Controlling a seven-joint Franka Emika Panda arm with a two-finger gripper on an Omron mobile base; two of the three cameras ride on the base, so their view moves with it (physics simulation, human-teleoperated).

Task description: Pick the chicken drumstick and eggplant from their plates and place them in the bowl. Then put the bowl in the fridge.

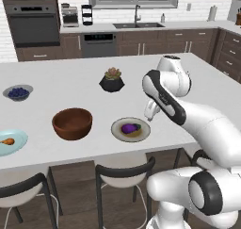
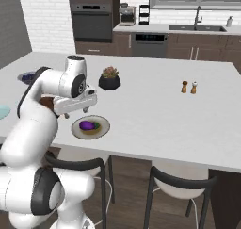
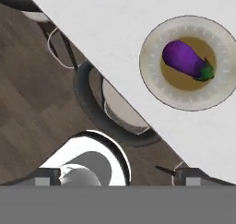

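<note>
Going left to right on the counter: the chicken drumstick (image 1: 7, 141) is still on the light-blue plate (image 1: 14, 147) at the far left, then the wooden bowl (image 1: 72, 123) sits empty, then the eggplant (image 1: 130, 127) lies on the tan plate (image 1: 118, 129). The gripper (image 2: 74, 106) hangs above the counter near the eggplant's plate, jaws spread wide with nothing in them. My guess is it's lining up over the eggplant, since the hand camera looks down with that plate off to one side.

eggplant (image 1: 130, 127) on plate (image 1: 143, 129), bowl (image 1: 72, 123) left (drumstick (image 1: 7, 141) farther)
</note>
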